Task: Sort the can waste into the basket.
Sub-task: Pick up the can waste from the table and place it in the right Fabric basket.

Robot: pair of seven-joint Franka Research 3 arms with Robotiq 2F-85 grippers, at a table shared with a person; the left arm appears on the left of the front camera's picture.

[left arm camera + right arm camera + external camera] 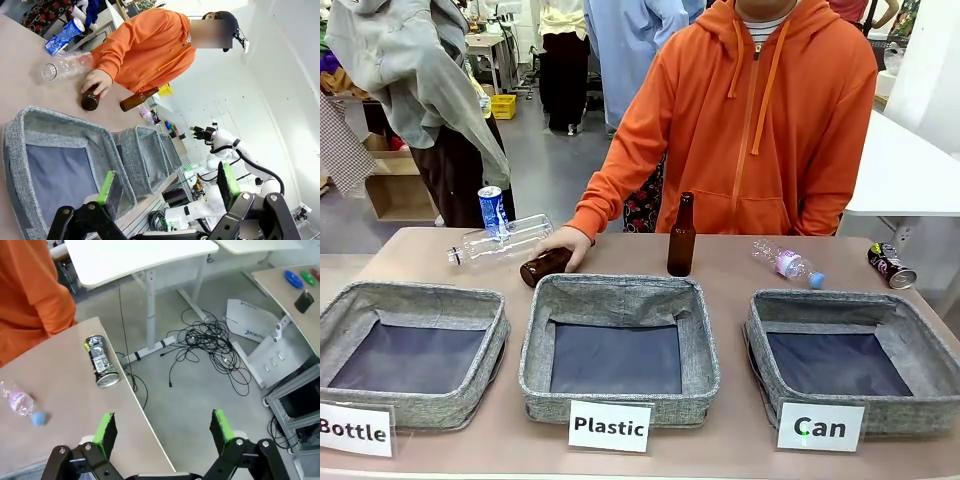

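Sorting so far: nothing done yet, as I judge; the Can basket (840, 303) at the near right holds nothing; the black can (891, 265) and the blue and white can (492, 208) are both outside it
Left to do: both cans must go into that basket
Black can: lying on its side at the far right, just beyond the basket's far right corner
Blue and white can: upright at the far left, well apart from the basket
Left gripper (167, 184): jaws wide, nothing between them; over the left end of the row of baskets
Right gripper (162, 426): jaws wide, nothing held; over the table's right edge, near the black can
Count of cans: two
Count of brown bottles: two; standing brown bottle (681, 235); lying brown bottle (545, 266) under the person's hand (567, 243)
Count of clear bottles: two; large clear bottle (500, 243); small clear bottle (787, 264)
Count of baskets: three; also the Bottle basket (410, 292) and the Plastic basket (620, 285)
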